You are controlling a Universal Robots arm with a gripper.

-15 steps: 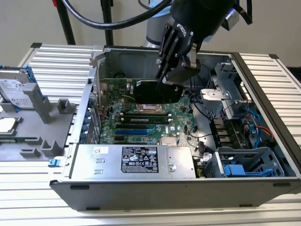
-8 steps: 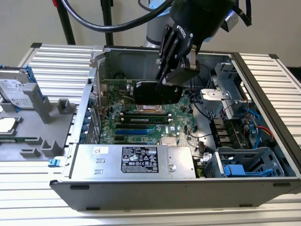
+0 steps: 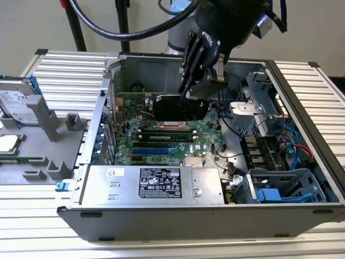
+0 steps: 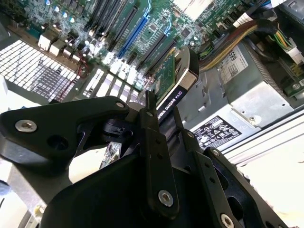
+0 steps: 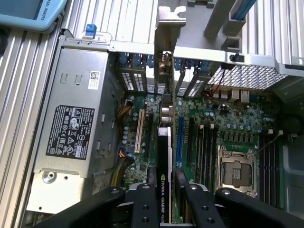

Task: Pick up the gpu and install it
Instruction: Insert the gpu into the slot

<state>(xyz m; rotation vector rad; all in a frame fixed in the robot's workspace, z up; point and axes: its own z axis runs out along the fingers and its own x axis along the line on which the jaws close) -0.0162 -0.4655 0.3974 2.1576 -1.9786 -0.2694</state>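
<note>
Gripper [image 3: 200, 89] clamps gpu [image 3: 180, 107], poised above motherboard [image 3: 178, 141].

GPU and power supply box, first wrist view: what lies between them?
A white expansion slot on the motherboard lies between the gpu and the power supply.

The gpu [image 3: 179, 107] hangs above the motherboard [image 3: 161, 141] inside the open computer case [image 3: 302, 213]; the power supply [image 3: 156, 184] lies along the case's near wall
</note>
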